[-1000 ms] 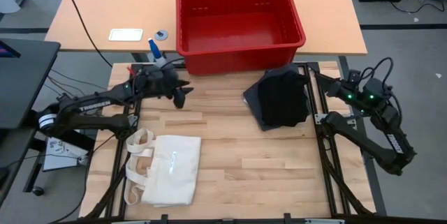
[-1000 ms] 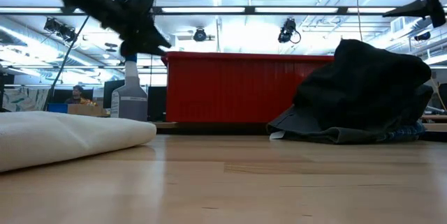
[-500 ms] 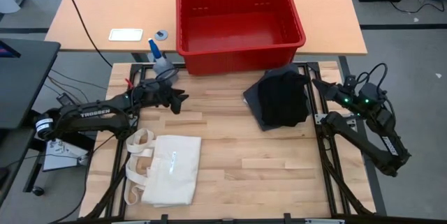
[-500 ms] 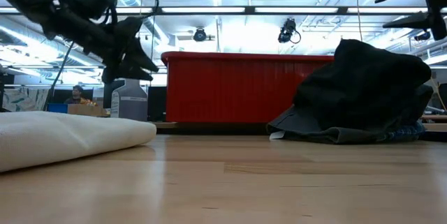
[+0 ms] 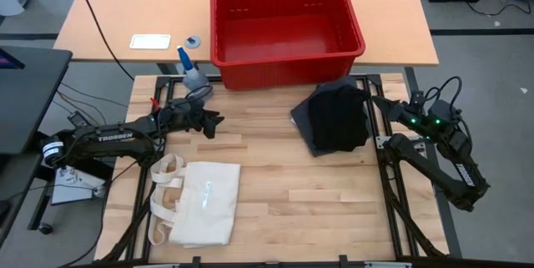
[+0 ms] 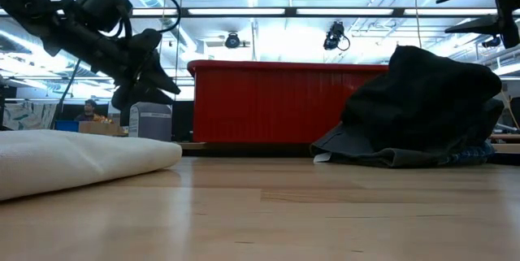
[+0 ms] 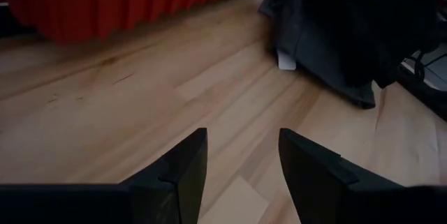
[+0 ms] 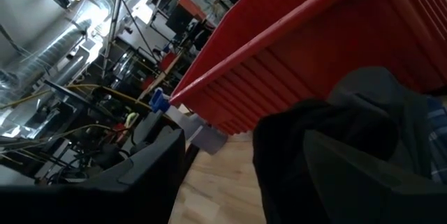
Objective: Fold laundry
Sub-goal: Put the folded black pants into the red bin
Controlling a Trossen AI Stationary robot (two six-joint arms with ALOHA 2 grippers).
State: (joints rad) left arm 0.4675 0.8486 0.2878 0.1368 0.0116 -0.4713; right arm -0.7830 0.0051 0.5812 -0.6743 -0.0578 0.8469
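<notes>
Laundry (image 5: 335, 118) sits from above as one dark heap at the table's (image 5: 309, 193) far right, just in front of the single red basket (image 5: 285, 22), a placing that I judge leaves bare wood before it for spreading a piece flat; I count one visible pile, one cream tote bag (image 5: 198, 204) near the front left, one spray bottle (image 5: 191, 72) beside the basket, and two arms. My left gripper (image 5: 215, 121) hangs over the wood left of the heap, well apart from it, fingers spread and holding nothing. My right gripper (image 5: 377, 99) waits off the heap's right edge, likewise parted and empty. At table height, the heap shows dark cloth over a grey layer with a sliver of plaid at its base, so several garments, though I cannot count them exactly. Past my left wrist, two dark fingers (image 7: 181, 172) stand apart above bare boards, pointed toward the heap. Past my right wrist, both fingers frame the dark cloth and the basket wall.
</notes>
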